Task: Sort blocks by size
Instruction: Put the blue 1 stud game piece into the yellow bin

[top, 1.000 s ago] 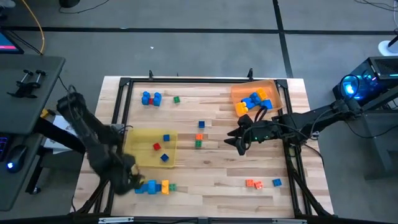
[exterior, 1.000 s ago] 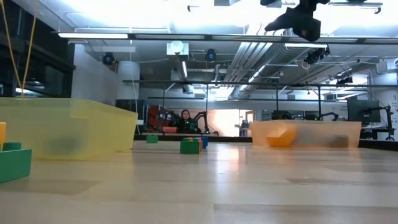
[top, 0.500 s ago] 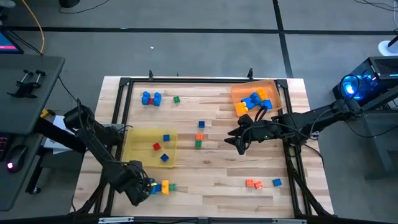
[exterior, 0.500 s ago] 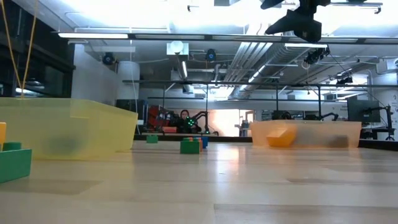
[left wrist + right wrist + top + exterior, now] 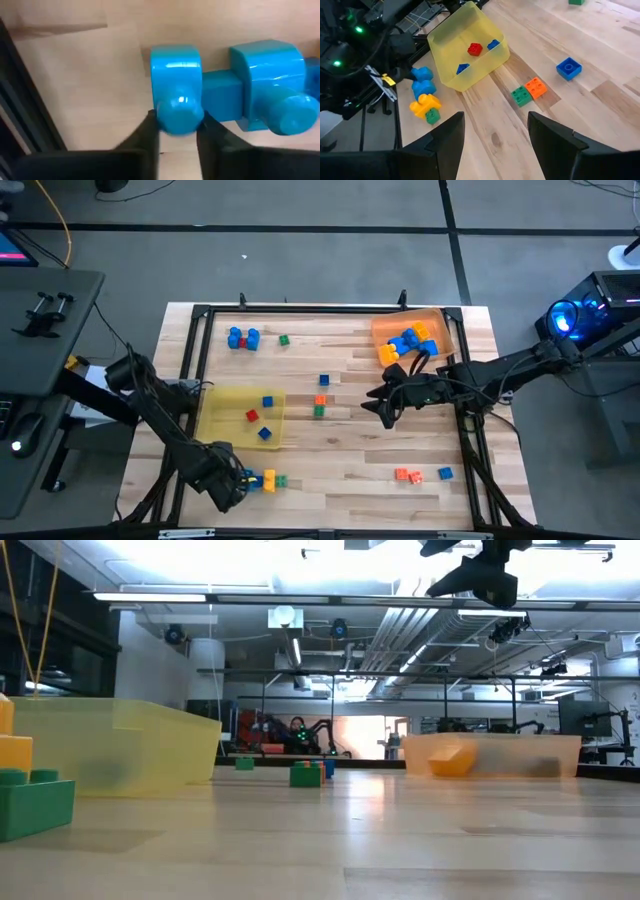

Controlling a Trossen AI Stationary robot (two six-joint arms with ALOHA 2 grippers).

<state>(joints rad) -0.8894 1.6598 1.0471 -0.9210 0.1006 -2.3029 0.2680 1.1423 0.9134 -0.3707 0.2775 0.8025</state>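
A blue block (image 5: pixel 250 478) lies near the table's near left corner in a row with a yellow block (image 5: pixel 266 479) and a green block (image 5: pixel 279 480). My left gripper (image 5: pixel 232 484) is at the row's left end, shut on the blue block (image 5: pixel 220 95). My right gripper (image 5: pixel 385 410) hangs open above the table's middle right, nothing between its fingers (image 5: pixel 451 134). The yellow tray (image 5: pixel 215 420) holds three small blocks. The orange tray (image 5: pixel 440 330) holds several larger ones. My left gripper pinches one round stud (image 5: pixel 179 116) of the blue block between its two fingers (image 5: pixel 149 134). It comes at the block from the table's left. The block rests on the table, its other stud (image 5: pixel 290 117) free beside the fingers.
Loose blocks lie about: a blue pair (image 5: pixel 242 338) and a green one (image 5: pixel 284 340) at the far left, blue, orange and green ones (image 5: pixel 320 400) mid-table, orange and blue ones (image 5: pixel 420 475) near right. A black frame (image 5: pixel 196 350) borders the table.
My left gripper has swung toward the near edge and right, down to the left end of the blue block. The row of blue, yellow and green blocks has slid a little toward the table's right edge.
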